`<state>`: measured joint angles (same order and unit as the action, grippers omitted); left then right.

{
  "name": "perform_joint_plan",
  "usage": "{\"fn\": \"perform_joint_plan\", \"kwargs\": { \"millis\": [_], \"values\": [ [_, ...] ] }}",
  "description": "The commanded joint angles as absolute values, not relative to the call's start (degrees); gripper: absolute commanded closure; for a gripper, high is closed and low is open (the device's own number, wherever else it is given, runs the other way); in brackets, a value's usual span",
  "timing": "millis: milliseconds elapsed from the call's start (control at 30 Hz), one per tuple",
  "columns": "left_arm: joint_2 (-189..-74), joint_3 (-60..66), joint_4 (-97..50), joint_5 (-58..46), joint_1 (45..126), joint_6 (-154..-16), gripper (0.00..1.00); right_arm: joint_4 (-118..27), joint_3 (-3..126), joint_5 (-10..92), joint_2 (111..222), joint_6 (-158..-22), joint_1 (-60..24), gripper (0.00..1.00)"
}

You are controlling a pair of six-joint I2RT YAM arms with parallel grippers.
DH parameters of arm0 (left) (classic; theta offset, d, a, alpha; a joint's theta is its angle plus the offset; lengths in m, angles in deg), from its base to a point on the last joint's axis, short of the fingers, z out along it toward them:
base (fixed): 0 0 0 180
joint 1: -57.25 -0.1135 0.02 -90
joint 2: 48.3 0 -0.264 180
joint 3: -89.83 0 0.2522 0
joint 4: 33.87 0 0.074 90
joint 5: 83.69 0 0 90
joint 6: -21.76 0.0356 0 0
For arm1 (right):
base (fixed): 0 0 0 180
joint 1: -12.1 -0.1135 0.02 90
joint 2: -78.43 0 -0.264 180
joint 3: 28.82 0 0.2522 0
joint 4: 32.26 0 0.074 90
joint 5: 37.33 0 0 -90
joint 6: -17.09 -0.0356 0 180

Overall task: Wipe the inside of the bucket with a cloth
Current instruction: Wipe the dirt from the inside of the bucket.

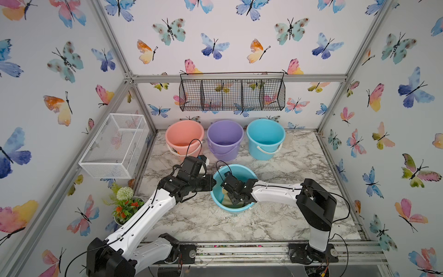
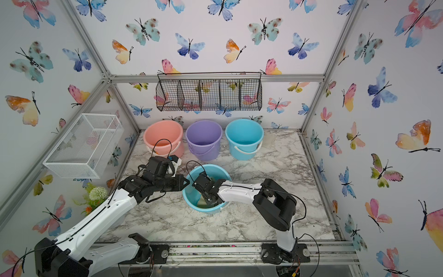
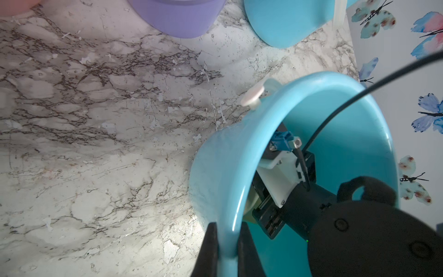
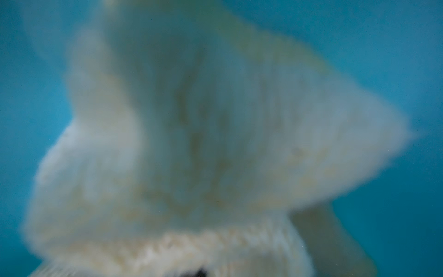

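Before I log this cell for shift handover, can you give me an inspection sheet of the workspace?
Surface: marble tabletop, pale flecks.
Job's things: blue bucket upright near the front; cloth inside it.
Clutter: pink bucket, purple bucket, rear blue bucket along the back; potted plant at the left.
Pincers: left pincer shut on the blue bucket's rim; right pincer inside, shut on the cloth.
Cables: black cable loops above both wrists.
Surroundings: black wire basket, white mesh basket, butterfly walls.

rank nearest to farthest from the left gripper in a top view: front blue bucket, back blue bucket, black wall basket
1. front blue bucket: front centre, left gripper shut on its rim.
2. back blue bucket: right end of back row.
3. black wall basket: hung on the back wall.
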<state>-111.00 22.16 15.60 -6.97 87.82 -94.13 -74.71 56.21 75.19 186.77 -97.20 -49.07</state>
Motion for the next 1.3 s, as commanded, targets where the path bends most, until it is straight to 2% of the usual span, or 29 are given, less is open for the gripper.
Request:
{"fn": "perform_joint_plan", "kwargs": {
  "millis": [0, 200, 400, 633, 833, 1000, 1267],
  "values": [
    [-110.7, 20.7, 21.7, -6.5, 88.2, -92.9, 1.00, -89.7, 59.2, 84.2, 188.0, -98.3, -47.9, 0.98],
    [-110.3, 20.5, 22.0, -5.3, 88.2, -93.1, 1.00, -105.4, 61.5, 75.0, 189.4, -96.2, -47.9, 0.98],
    [-110.7, 20.2, 22.0, -5.1, 88.2, -92.9, 1.00, -109.7, 61.3, 59.1, 189.9, -89.0, -47.9, 0.98],
    [-111.2, 20.2, 21.8, -4.8, 88.5, -92.6, 1.00, -97.4, 61.0, 37.9, 189.4, -82.7, -47.9, 0.98],
    [-111.2, 21.4, 21.7, -5.0, 88.8, -93.2, 1.00, -77.8, 55.1, 29.8, 186.9, -84.8, -47.4, 0.98],
    [-111.4, 21.6, 21.5, -5.3, 89.1, -93.2, 1.00, -60.8, 50.0, 28.8, 183.9, -87.2, -47.4, 0.98],
    [-111.1, 22.0, 21.4, -5.4, 89.5, -94.3, 1.00, -43.0, 41.0, 49.2, 179.6, -90.5, -47.4, 0.98]
  ]
}}
